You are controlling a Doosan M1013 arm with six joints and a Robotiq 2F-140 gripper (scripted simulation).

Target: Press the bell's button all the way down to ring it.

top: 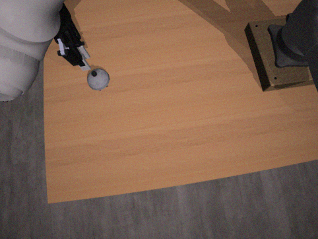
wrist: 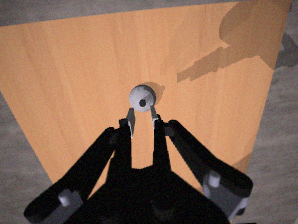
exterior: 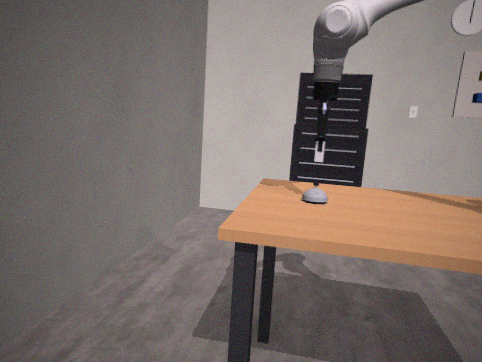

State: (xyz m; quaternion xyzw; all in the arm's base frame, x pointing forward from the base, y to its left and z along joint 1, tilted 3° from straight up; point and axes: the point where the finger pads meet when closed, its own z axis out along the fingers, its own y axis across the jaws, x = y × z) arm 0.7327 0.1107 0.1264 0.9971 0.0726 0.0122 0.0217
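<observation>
The bell (top: pixel 97 79) is a small grey dome with a dark button on top. It stands on the wooden table near the far left corner. It also shows in the exterior view (exterior: pixel 314 196) and in the wrist view (wrist: pixel 142 97). My gripper (top: pixel 86 66) hangs straight above the bell, well clear of the button, as the exterior view (exterior: pixel 319 156) shows. In the wrist view the fingertips stand close together with only a narrow gap. Nothing is between them.
The arm's base sits on a wooden mounting block (top: pixel 280 56) at the table's far right. A dark tool cabinet (exterior: pixel 330 130) stands behind the table. The table's left edge lies close to the bell.
</observation>
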